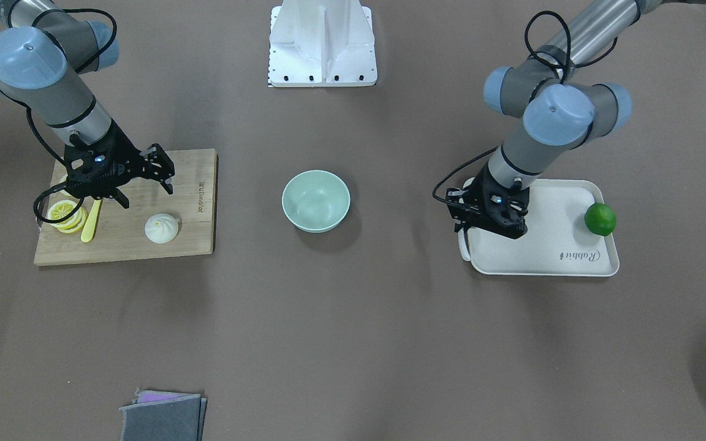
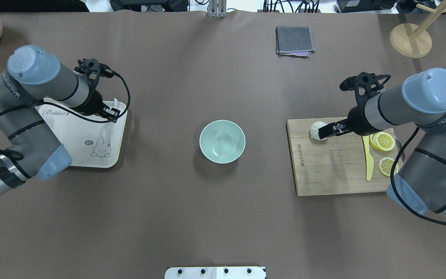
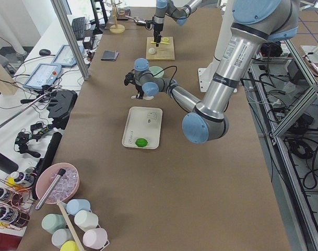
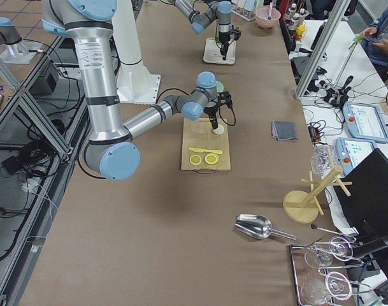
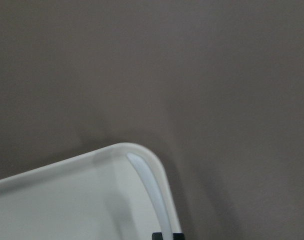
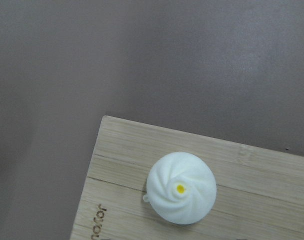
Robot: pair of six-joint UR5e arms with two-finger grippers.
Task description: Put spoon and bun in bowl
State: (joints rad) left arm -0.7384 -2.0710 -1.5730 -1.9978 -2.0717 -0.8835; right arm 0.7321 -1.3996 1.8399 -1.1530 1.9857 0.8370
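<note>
On the robot's right side of the table (image 1: 353, 343), the bun (image 1: 162, 228) sits upright on a wooden cutting board (image 1: 187, 202), pleats and yellow dot facing up. It is near the board's corner toward the bowl and away from the robot. The right gripper (image 1: 146, 193) hangs over the board just beside the bun, fingers spread wide w/ nothing between them. In the overhead view one fingertip overlaps the bun's edge, but the front view shows a gap.

Lemon slices (image 1: 65, 214) and a yellow knife (image 1: 91, 223) lie on the same board, on the side away from the bowl.

The bowl (image 1: 315, 200) stands upright mid-table between the two arms, well apart from both bun and spoon.

On the robot's left, the left gripper (image 2: 111, 112) is raised over the corner of the cream tray (image 1: 543, 245) nearest the bowl. The spoon (image 1: 464, 246) is held in it above that tray edge; only a white curved bit pokes out from under the gripper, the rest is hidden.

In the left wrist view two dark fingertips (image 5: 156, 236) sit close together either side of a pale strip along the tray's rim. They actually pinch it.

A lime (image 1: 600, 219) rests at the tray's opposite edge. A folded grey cloth (image 1: 163, 419) lies at the table's operator side, away from the rest.
</note>
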